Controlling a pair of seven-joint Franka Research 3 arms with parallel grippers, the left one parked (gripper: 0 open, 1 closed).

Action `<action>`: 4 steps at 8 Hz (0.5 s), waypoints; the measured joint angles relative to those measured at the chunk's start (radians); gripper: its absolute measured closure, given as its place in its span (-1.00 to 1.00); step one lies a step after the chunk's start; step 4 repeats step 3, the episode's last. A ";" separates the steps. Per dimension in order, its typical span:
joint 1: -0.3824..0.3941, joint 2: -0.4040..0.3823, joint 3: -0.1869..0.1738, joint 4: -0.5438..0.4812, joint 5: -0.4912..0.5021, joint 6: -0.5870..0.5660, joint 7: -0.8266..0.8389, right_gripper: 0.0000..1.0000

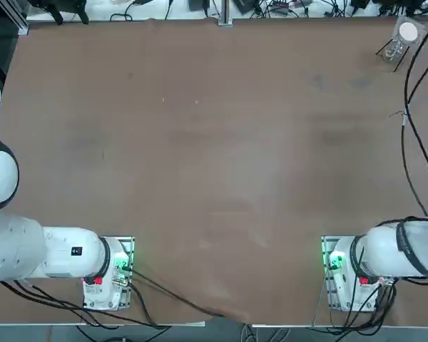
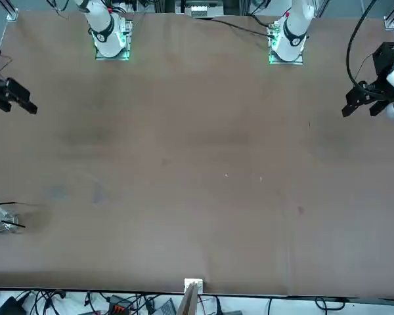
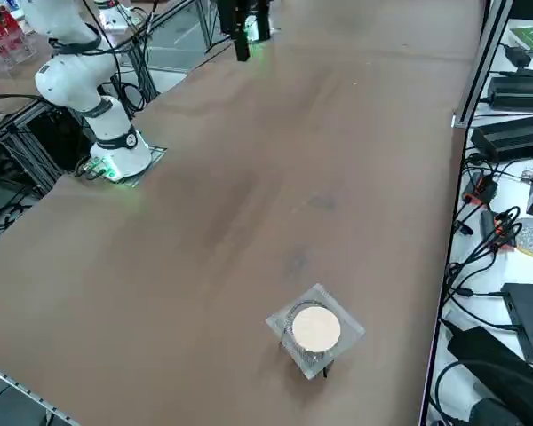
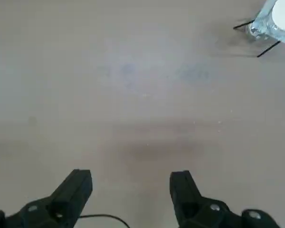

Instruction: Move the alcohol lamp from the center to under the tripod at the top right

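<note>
The alcohol lamp is located at the far right corner of the table, directly beneath the tripod. In the top view, clear glass is seen under the white disc, between the thin black wire legs. In the right side view, the lamp is largely hidden by the disc of the tripod; only a glint of glass shows below it. The centre of the brown table carries no lamp.

The right gripper is held above bare table, well apart from the tripod, which appears only at the edge of the wrist view. Its fingers are spread apart and nothing is held between them. In the front view, the right gripper is seen at the table's edge, raised clear of the surface.

The placement step is judged complete: the lamp is released under the stand. No further grasp appears to be required. If any move remains, it is a retreat of the arm to its rest pose, kept clear of the tripod legs and the black cable along the table's right edge.
</note>
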 joint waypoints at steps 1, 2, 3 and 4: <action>0.026 -0.042 -0.019 -0.044 -0.011 0.003 -0.018 -1.00; 0.042 -0.067 -0.031 -0.066 -0.016 0.003 -0.028 -1.00; 0.046 -0.076 -0.036 -0.072 -0.016 0.002 -0.031 -1.00; 0.046 -0.076 -0.036 -0.072 -0.016 0.002 -0.031 -1.00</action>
